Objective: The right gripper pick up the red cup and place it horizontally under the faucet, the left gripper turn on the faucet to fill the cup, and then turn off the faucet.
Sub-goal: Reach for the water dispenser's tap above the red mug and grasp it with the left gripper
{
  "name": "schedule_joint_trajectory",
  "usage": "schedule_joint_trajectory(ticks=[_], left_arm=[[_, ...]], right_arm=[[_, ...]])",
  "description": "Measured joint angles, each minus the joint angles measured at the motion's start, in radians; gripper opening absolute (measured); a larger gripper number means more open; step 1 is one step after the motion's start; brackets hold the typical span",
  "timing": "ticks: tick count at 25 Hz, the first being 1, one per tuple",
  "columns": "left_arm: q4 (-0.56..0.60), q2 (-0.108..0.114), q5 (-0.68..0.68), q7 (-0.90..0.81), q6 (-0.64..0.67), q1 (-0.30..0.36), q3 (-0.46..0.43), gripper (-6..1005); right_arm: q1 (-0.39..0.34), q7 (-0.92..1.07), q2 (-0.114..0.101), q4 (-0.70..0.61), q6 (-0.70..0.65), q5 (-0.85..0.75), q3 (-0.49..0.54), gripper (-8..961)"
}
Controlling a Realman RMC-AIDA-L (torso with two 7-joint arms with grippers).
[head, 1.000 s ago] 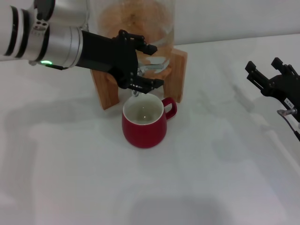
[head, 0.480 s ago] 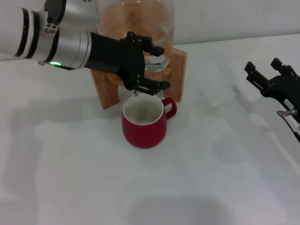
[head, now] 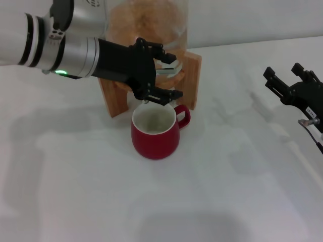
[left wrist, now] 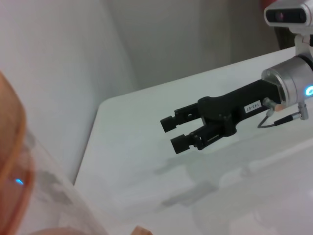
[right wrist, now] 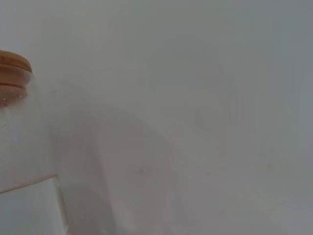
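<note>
The red cup [head: 154, 132] stands upright on the white desk [head: 212, 191], its white inside open to the top and its small loop handle turned toward the robot's right. It sits just in front of a wooden stand [head: 115, 99] that carries a clear glass jar [head: 146, 22] with an orange tint. The cup is directly below the faucet [head: 147, 100], of which a small bit of chrome shows just above the cup's rim; its lever shows between the black fingers.

The left pincer [head: 160, 75] reaches in from the robot's left, its round silver wrist with a small green light lying level above the desk. Its black fingers [head: 162, 94] are spread, one set high against the jar's lower part and the other low just above the cup's rim, around the place where the faucet sits. Whether they actually touch the lever cannot be told.

The right pincer [head: 283, 78] is well apart from the cup, near the right edge of the desk and above it. In the left wrist view this pincer [left wrist: 172, 132] shows its two black fingers parted with a clear gap and nothing between them. The right wrist view shows only part of the jar [right wrist: 24, 156] with its wooden lid [right wrist: 13, 73] against a pale wall.
</note>
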Motion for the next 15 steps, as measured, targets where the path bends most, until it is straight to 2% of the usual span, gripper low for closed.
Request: schedule_joint_trajectory(ticks=[15], left_arm=[[-0.007, -0.001, 0.000, -0.004, 0.001, 0.002, 0.009, 817]], right_arm=[[-0.001, 0.000, 0.000, 0.000, -0.005, 0.000, -0.011, 862]])
